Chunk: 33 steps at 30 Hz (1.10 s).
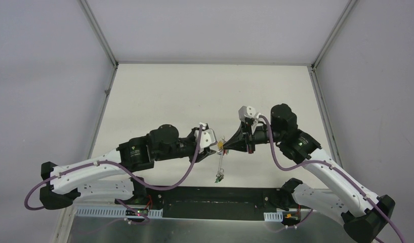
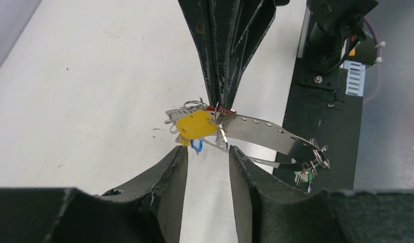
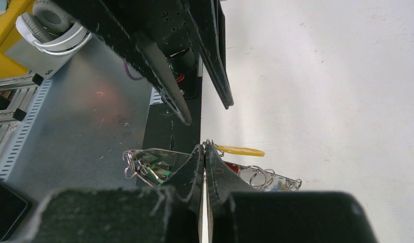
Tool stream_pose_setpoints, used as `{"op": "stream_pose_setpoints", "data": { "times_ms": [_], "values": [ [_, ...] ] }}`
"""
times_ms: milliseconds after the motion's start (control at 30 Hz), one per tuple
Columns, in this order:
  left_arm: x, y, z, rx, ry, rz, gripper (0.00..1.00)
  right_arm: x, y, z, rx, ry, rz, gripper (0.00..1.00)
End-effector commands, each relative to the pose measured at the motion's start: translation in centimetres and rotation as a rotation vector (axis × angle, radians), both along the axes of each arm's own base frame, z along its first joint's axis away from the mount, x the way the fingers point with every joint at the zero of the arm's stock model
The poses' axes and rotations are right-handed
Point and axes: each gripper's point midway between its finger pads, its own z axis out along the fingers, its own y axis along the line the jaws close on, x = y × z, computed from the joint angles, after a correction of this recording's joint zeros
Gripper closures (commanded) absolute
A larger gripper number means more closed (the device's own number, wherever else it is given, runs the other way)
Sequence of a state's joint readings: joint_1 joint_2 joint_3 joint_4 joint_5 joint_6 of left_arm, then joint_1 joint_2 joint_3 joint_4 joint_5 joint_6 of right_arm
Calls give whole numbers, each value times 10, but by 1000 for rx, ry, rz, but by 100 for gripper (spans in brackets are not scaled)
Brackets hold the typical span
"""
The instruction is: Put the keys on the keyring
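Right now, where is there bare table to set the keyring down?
The far half of the table, beyond the keyring up to the back wall, is bare, as is the strip beside the left wall. Crowded: mid-table, where the left arm and right arm meet, and by the black base plate.

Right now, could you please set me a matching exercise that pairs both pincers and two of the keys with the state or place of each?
Things:
1. left pincer
2. right pincer
3. yellow-tagged key
4. green-tagged key

States or places:
A. hangs at the end of the keyring away from both pincers
B. shut on the keyring
C. open, gripping nothing
D. right beside the clamped spot, between the two pincers

Pairs: 1-C, 2-B, 3-D, 4-A
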<state>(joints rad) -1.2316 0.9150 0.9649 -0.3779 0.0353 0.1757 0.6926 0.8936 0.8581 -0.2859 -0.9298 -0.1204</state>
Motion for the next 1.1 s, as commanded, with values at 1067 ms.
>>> {"op": "stream_pose_setpoints", "data": {
  "times_ms": [1067],
  "values": [
    [-18, -9, 45, -287, -95, -108, 68, -30, -7, 60, 253, -151, 98, 100]
  ]
}}
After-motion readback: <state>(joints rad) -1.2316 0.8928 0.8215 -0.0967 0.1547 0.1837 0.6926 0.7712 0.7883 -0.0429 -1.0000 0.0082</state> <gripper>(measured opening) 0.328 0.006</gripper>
